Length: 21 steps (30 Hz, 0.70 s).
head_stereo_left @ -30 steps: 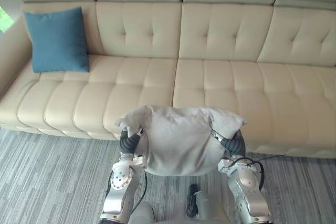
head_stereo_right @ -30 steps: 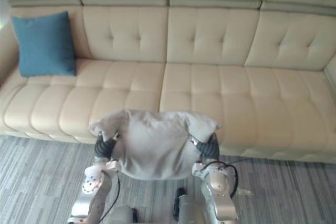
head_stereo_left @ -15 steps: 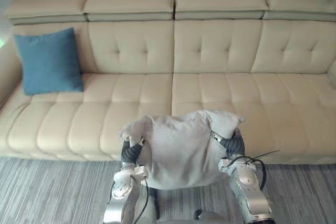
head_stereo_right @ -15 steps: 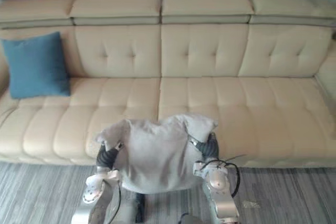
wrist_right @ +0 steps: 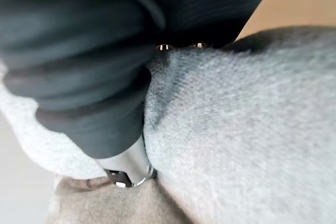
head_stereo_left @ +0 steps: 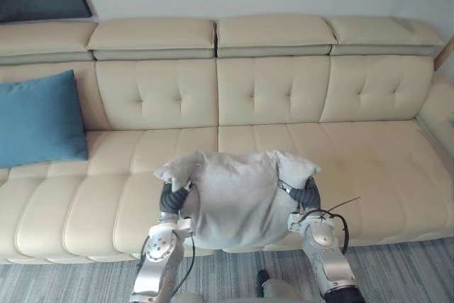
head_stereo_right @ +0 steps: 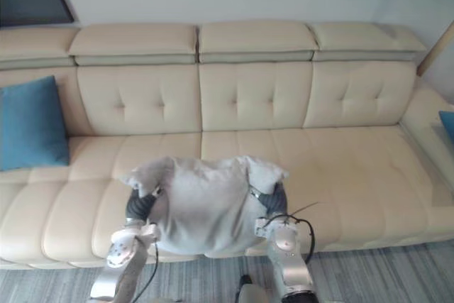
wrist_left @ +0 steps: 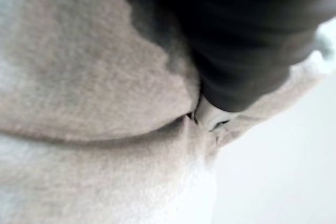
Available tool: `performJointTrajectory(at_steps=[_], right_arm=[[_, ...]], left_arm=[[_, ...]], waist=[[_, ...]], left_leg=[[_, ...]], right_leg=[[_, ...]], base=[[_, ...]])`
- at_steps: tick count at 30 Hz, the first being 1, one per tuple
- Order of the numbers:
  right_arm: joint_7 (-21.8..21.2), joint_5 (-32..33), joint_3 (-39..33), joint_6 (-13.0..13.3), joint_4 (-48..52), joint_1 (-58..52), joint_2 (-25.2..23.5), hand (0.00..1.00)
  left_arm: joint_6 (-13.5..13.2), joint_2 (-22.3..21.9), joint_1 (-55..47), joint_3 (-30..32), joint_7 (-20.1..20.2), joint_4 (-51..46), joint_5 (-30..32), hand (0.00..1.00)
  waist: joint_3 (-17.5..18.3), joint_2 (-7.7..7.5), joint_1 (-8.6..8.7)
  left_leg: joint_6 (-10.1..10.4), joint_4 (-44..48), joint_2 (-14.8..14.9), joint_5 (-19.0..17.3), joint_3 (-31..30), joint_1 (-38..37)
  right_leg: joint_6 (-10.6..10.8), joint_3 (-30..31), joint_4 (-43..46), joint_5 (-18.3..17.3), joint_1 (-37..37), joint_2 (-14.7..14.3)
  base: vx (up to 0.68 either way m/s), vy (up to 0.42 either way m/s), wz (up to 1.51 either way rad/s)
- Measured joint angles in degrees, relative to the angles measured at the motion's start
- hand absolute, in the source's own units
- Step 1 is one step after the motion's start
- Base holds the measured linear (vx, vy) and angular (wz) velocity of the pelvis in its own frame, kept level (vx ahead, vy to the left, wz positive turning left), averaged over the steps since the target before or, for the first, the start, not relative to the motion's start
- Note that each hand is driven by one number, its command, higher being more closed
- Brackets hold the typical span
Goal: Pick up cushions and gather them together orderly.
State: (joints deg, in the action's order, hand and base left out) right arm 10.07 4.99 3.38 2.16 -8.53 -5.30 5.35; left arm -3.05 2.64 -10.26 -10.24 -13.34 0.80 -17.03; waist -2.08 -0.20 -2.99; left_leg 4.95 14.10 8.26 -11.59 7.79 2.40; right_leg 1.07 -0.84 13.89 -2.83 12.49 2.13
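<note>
**A:** There's the grey cushion (head_stereo_left: 237,200), up in the air in front of the robot, hanging over the front edge of the sofa (head_stereo_left: 269,90) seat and touching nothing but the hands.

**B:** Held from both sides, too. The left hand (head_stereo_left: 171,199) is near one top corner and the right hand (head_stereo_left: 308,195) near the other.

**A:** Clamped on it, or just pressing flat?

**B:** Clamped. In both wrist views a silver fingertip shows past the dark cover, at a fold of the fabric. Each hand has its own corner of the cushion pinched between its fingers.

**A:** Look how it behaves! The top corners flop outward over the hands and the belly sags below them.

**B:** Soft and light, I'd judge, with plenty of give. There's nothing fragile about it, and that fuzzy cover shouldn't be slippery. The risk I see is it squirming out if either hand loosens its pinch.

**A:** So where should it be held?

**B:** Just in from the top corners, right where the hands are now, looks best to me. A corner's very tip would just fold over.

**A:** And where does it go?

**B:** The blue cushion (head_stereo_left: 39,118) leans upright against the backrest at the sofa's left end, well apart from the grey one. Next to it is the likely gathering spot, I'd guess. There's also a sliver of blue (head_stereo_right: 447,122) at the sofa's right end, but too little shows to name it.
</note>
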Motion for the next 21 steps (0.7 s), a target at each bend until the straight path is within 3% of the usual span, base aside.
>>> performJointTrajectory(at_steps=[5,10,15,21], right_arm=[[0.08,-0.01,-0.48,-0.02,3.96,-0.77,-0.17,1.0],[2.56,-0.51,1.71,-0.02,4.33,4.3,-0.83,1.0],[8.8,-0.6,3.08,0.04,-1.17,21.03,-0.6,1.0],[15.29,-0.73,3.68,0.05,-3.9,34.01,-0.1,1.0]], left_arm=[[0.17,-1.6,0.54,0.4,-0.51,-0.09,0.2,1.0],[0.14,-0.85,5.87,1.45,-5.22,0.17,0.13,1.0],[-1.33,4.15,24.76,1.67,-12.26,6.75,-0.15,1.0],[-3.78,6.84,38.95,1.98,-18.21,12.05,-0.82,1.0]], waist=[[0.07,0.04,-0.26],[0.47,0.08,-0.68],[0.2,0.0,-1.28],[-0.41,-0.14,-1.45]], left_leg=[[0.82,-1.92,0.33,0.73,-1.88,-0.52],[0.54,-4.1,-0.94,2.4,-2.32,0.88],[0.39,-5.85,-2.89,6.78,-3.07,8.77],[0.77,-5.62,-3.04,8.93,-3.88,16.47]], right_leg=[[-0.4,-1.9,-2.5,0.58,-1.99,-0.44],[0.42,-2.02,-6.91,3.28,-2.43,0.64],[0.51,-2.88,-10.69,8.07,4.25,2.41],[-0.05,-3.51,-9.38,9.24,11.98,3.01]], base=[[0.04,-0.023,0.17],[-0.02,0.045,0.09],[-0.07,0.023,0.15],[-0.11,-0.029,0.11]])
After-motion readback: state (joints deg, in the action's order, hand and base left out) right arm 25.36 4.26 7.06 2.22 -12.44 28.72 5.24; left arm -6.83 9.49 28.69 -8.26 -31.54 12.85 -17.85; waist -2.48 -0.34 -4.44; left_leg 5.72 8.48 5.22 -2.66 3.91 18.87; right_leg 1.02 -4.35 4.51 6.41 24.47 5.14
